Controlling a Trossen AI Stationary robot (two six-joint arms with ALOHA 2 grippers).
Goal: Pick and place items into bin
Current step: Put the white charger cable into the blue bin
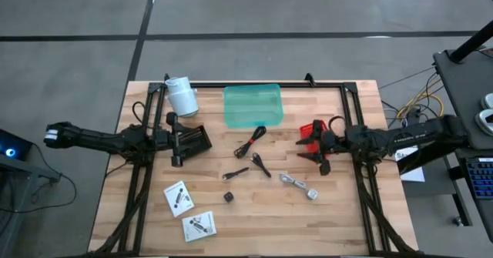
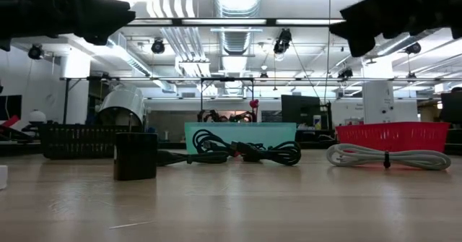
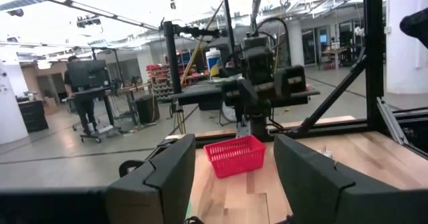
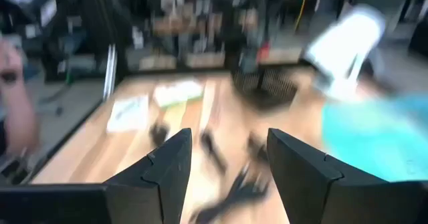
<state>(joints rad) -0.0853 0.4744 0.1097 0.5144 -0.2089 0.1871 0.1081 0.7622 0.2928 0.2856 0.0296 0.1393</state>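
The teal bin (image 1: 253, 105) stands at the far middle of the table. In front of it lie a thin black cable (image 1: 251, 141), short black cables (image 1: 260, 164), a silvery-white cord (image 1: 299, 185), a small dark cube (image 1: 229, 197) and two flat white packets (image 1: 179, 199) (image 1: 199, 226). My left gripper (image 1: 179, 140) (image 3: 234, 157) hovers open over a black basket at the table's left. My right gripper (image 1: 317, 145) (image 4: 229, 150) hovers open over a red basket at the right. Nothing is between either pair of fingers.
A white cylindrical container (image 1: 182, 96) lies at the far left beside the bin. The black basket (image 1: 196, 140) sits under my left gripper, the red basket (image 1: 310, 133) under my right. A black frame runs along the table's far edge and sides.
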